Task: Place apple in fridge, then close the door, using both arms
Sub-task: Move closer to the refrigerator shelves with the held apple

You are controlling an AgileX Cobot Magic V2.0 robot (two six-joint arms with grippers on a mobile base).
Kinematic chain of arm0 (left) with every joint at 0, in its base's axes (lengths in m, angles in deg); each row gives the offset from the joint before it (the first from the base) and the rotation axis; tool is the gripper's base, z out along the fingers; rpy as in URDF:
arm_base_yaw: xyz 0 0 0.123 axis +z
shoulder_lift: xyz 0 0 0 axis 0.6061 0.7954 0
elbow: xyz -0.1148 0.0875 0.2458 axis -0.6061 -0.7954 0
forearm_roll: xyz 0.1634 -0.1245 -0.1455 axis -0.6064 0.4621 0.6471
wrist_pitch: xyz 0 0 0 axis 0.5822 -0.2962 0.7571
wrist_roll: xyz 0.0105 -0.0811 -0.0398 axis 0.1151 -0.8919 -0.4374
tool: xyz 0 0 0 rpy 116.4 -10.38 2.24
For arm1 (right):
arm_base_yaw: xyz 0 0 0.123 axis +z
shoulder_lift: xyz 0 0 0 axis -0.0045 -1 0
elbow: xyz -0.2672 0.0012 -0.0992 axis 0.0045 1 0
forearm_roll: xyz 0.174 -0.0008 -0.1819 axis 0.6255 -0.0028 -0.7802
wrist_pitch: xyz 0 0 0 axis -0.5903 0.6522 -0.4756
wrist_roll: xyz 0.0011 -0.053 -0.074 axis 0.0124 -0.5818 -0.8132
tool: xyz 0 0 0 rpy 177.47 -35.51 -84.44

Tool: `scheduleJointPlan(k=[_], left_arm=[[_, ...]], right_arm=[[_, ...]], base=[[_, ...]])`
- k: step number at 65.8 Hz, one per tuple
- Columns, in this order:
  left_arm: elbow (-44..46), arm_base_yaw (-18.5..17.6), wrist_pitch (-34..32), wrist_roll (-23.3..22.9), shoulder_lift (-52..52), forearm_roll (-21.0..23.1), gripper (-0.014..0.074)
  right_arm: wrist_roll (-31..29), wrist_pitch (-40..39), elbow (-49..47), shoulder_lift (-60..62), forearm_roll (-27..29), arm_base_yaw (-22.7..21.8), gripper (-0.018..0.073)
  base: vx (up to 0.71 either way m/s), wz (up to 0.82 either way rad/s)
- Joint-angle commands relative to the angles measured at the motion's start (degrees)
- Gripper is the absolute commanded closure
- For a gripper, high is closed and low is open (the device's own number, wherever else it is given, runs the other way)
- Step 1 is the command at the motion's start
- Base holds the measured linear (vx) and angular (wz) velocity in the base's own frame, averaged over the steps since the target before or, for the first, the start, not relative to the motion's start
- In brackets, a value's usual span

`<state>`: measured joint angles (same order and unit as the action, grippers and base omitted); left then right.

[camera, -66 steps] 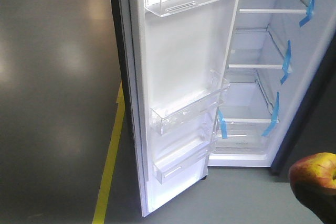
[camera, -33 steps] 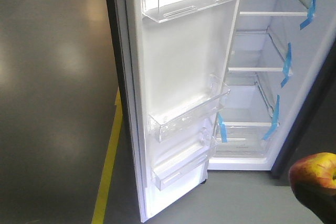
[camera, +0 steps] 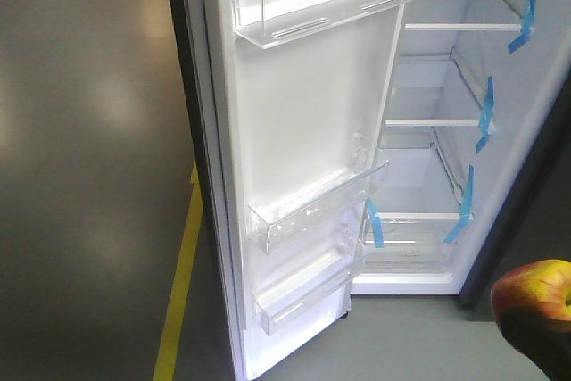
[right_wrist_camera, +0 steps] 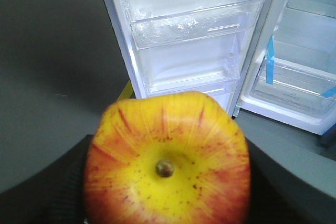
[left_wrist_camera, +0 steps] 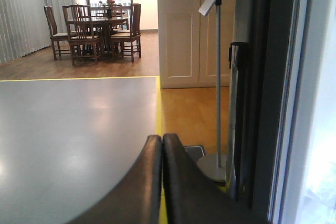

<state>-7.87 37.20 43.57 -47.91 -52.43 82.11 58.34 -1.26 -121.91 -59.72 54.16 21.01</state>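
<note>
Mostly yellow apple (right_wrist_camera: 173, 140), red streaks radiating; short brown stem centred

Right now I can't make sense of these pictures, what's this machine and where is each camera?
It's a two-armed robot on a mobile base. The front-facing camera looks at a fridge whose door stands wide open, showing white shelves and clear door bins. The left wrist camera rides behind the left arm's jaws, which are shut and empty. The right wrist camera rides behind the right arm's jaws, which hold a red-and-yellow apple, not yet in the fridge.
</note>
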Motion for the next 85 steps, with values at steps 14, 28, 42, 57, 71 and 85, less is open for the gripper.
scheduleJointPlan(k=[14, 28, 42, 57, 71, 85], left_arm=[[-1.62, 0.13, -4.04, 0.00, -0.96, 0.02, 0.0602], [-1.62, 0.13, -4.04, 0.00, -0.96, 0.02, 0.0602], [-1.62, 0.13, -4.04, 0.00, -0.96, 0.02, 0.0602], [-1.62, 0.13, -4.04, 0.00, -0.96, 0.02, 0.0602], [-1.62, 0.13, -4.04, 0.00, -0.96, 0.02, 0.0602], [-1.62, 0.13, -4.04, 0.00, -0.96, 0.02, 0.0602]], right_arm=[[0.00, -3.85, -1.47, -0.12, 0.13, -0.10, 0.0216], [0.00, -3.85, -1.47, -0.12, 0.13, -0.10, 0.0216], [0.00, -3.85, -1.47, -0.12, 0.13, -0.10, 0.0216], [0.00, -3.85, -1.47, -0.12, 0.13, -0.10, 0.0216], [0.00, -3.85, -1.47, -0.12, 0.13, -0.10, 0.0216], [0.00, -3.85, -1.47, -0.12, 0.13, -0.10, 0.0216]], base=[[0.04, -0.02], [0.04, 0.00], [0.05, 0.00], [0.04, 0.00], [0.05, 0.01], [0.05, 0.00]])
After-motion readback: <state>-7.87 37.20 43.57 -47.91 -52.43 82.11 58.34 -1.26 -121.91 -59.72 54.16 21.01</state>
